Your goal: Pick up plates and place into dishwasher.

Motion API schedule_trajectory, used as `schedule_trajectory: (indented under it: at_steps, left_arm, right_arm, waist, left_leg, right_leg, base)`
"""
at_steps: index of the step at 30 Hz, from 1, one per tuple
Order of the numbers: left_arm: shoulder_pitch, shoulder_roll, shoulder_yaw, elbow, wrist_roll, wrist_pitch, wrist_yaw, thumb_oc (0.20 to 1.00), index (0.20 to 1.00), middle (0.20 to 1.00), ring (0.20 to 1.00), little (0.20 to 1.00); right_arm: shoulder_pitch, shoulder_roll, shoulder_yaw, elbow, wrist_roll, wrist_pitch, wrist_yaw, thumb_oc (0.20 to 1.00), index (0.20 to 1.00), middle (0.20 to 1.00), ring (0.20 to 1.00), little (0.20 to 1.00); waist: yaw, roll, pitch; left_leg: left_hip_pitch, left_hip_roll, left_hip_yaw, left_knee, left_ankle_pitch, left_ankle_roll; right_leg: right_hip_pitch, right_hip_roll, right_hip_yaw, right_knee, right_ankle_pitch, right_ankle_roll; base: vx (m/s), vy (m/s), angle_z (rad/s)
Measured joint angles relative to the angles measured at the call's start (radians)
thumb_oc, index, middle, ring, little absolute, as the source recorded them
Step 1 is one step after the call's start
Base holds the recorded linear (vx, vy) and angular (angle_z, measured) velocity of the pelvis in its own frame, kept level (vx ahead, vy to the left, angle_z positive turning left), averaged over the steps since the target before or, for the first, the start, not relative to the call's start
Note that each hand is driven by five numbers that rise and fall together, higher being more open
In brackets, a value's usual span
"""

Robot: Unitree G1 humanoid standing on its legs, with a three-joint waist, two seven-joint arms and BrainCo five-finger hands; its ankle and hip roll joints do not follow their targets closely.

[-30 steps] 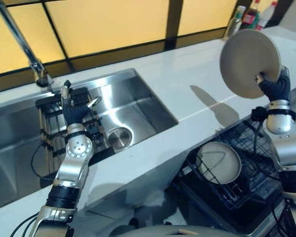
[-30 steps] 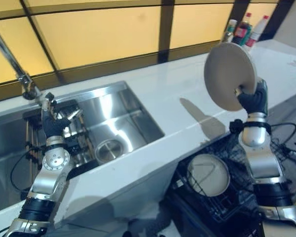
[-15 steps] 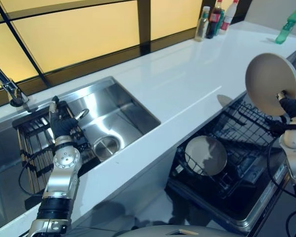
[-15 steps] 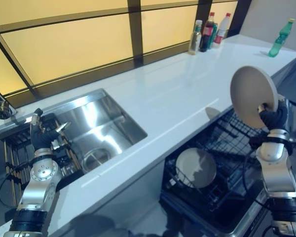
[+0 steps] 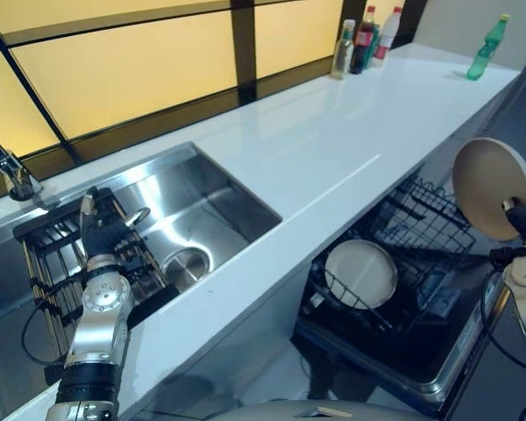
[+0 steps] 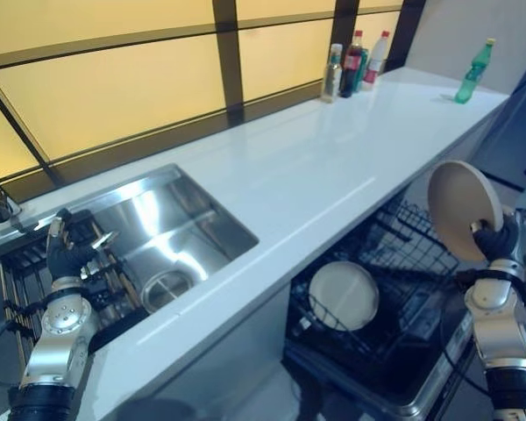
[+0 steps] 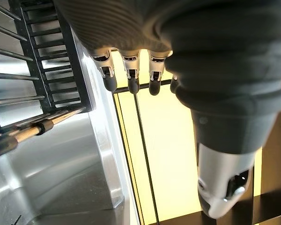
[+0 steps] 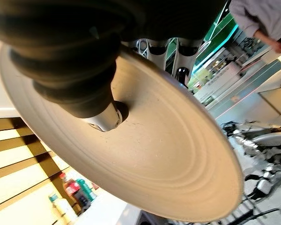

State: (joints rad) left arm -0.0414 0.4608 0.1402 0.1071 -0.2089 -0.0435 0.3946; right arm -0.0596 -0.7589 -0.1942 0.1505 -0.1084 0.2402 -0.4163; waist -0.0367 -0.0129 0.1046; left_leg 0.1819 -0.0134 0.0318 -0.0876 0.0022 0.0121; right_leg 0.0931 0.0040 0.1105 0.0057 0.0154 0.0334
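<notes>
The right hand (image 6: 498, 241) is clamped on a round beige plate (image 6: 460, 209), held upright above the black wire dishwasher rack (image 6: 394, 254), where another round beige plate (image 6: 343, 295) lies. The left hand (image 5: 101, 235), fingers relaxed, hovers over the steel sink (image 5: 206, 206).

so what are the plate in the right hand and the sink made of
Plate in the right hand: likely ceramic or stoneware, judging by its matte beige face with faint concentric rings. Sink: stainless steel, brushed and reflecting the yellow window.
</notes>
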Motion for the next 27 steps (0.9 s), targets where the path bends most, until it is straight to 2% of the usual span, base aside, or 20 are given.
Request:
schedule_trajectory:
  at_steps: [2,3,5,7,10,13,14,15,18,19,27]
  left_arm:
    - [0.002,0.022,0.001,0.0,0.0,-0.001,-0.003,1.0,1.0,1.0,1.0,1.0]
    - [0.004,0.039,0.006,0.0,0.0,-0.003,-0.004,1.0,1.0,1.0,1.0,1.0]
    - [0.021,0.07,0.023,0.0,0.0,-0.003,-0.006,1.0,1.0,1.0,1.0,1.0]
    - [0.038,0.1,0.039,0.0,0.0,-0.002,-0.011,1.0,1.0,1.0,1.0,1.0]
    - [0.042,0.13,0.039,0.005,0.0,-0.001,-0.018,1.0,1.0,1.0,1.0,1.0]
    - [0.042,0.126,0.038,0.006,0.0,0.001,-0.023,1.0,1.0,1.0,1.0,1.0]
    - [0.042,0.125,0.038,0.007,0.0,0.001,-0.023,1.0,1.0,1.0,1.0,1.0]
    - [0.041,0.125,0.038,0.007,0.0,0.001,-0.023,1.0,1.0,1.0,1.0,1.0]
    - [0.04,0.133,0.04,0.015,0.001,0.011,-0.031,1.0,1.0,1.0,1.0,1.0]
    - [0.026,0.143,0.043,0.004,-0.002,0.029,-0.042,1.0,1.0,1.0,1.0,1.0]
    - [-0.098,0.315,0.038,-0.017,-0.002,0.027,-0.059,1.0,1.0,1.0,1.0,1.0]
  right_arm:
    - [0.0,0.0,0.001,0.016,0.0,0.0,0.0,0.2,0.2,0.2,0.2,0.2]
    - [-0.002,0.0,0.005,0.02,0.0,0.0,-0.001,0.2,0.2,0.2,0.2,0.2]
    - [-0.005,0.004,0.017,0.039,0.0,0.0,-0.003,0.2,0.2,0.2,0.2,0.2]
    - [-0.004,0.005,0.035,0.058,0.001,0.001,-0.007,0.2,0.2,0.2,0.2,0.2]
    - [-0.003,0.005,0.046,0.066,0.001,0.0,-0.012,0.2,0.2,0.2,0.2,0.2]
    - [0.001,0.004,0.044,0.071,0.001,0.0,-0.02,0.2,0.2,0.2,0.2,0.2]
    - [0.001,0.004,0.046,0.079,0.001,0.0,-0.02,0.2,0.2,0.2,0.2,0.2]
    - [0.001,0.003,0.047,0.093,0.001,0.0,-0.02,0.2,0.2,0.2,0.2,0.2]
    - [-0.015,0.005,0.085,0.146,0.002,0.007,-0.025,0.2,0.2,0.2,0.2,0.2]
    - [-0.017,0.007,0.102,0.147,0.003,0.008,-0.033,0.2,0.2,0.2,0.2,0.2]
    - [-0.151,0.043,0.232,0.193,0.051,0.014,-0.123,0.2,0.2,0.2,0.2,0.2]
  waist:
    - [0.015,-0.008,0.015]
    - [0.036,-0.018,0.032]
    - [0.056,-0.03,0.068]
    - [0.052,-0.056,0.083]
    - [0.052,-0.06,0.091]
    - [0.05,-0.039,0.111]
    - [0.051,-0.031,0.116]
    - [0.052,-0.023,0.122]
    - [0.054,-0.03,0.145]
    - [0.058,-0.035,0.155]
    - [0.11,-0.073,0.23]
  left_leg:
    - [0.004,0.001,0.022,0.001,0.001,0.005]
    - [0.015,0.001,0.054,0.001,0.003,0.007]
    - [0.022,0.002,0.087,0.026,-0.018,0.011]
    - [0.013,-0.008,0.086,0.05,-0.029,0.01]
    - [-0.008,-0.007,0.023,0.085,-0.047,0.001]
    - [-0.041,-0.001,0.01,0.135,-0.067,-0.008]
    - [-0.063,0.001,0.007,0.168,-0.08,-0.015]
    - [-0.081,0.004,-0.003,0.194,-0.091,-0.017]
    - [-0.129,0.014,-0.035,0.294,-0.14,-0.025]
    - [-0.145,0.02,-0.042,0.322,-0.153,-0.029]
    - [-0.289,0.048,-0.096,0.462,-0.194,-0.045]
  right_leg:
    - [-0.045,0.006,-0.044,0.07,-0.009,0.012]
    - [-0.064,-0.01,-0.107,0.096,-0.02,0.03]
    - [-0.087,-0.06,-0.22,0.126,-0.055,0.039]
    - [-0.098,-0.103,-0.215,0.138,-0.042,0.059]
    - [-0.113,-0.108,-0.215,0.149,-0.024,0.075]
    - [-0.111,-0.097,-0.218,0.153,-0.026,0.05]
    - [-0.111,-0.094,-0.221,0.149,-0.021,0.028]
    - [-0.112,-0.093,-0.228,0.15,-0.02,0.022]
    - [-0.113,-0.079,-0.229,0.175,-0.036,0.0]
    - [-0.116,-0.074,-0.225,0.191,-0.048,0.005]
    - [-0.195,-0.04,-0.233,0.241,-0.064,0.015]
  base:
    - [0.0,-0.047,-0.44]
    - [0.02,-0.114,-0.74]
    - [0.06,-0.117,-0.66]
    - [0.08,-0.173,-0.21]
    - [0.14,-0.216,-0.03]
    - [0.08,-0.237,0.04]
    - [0.07,-0.256,0.09]
    - [0.09,-0.32,0.18]
    - [0.09,-0.343,0.27]
    - [0.05,-0.294,0.31]
    - [0.0,-0.208,0.15]
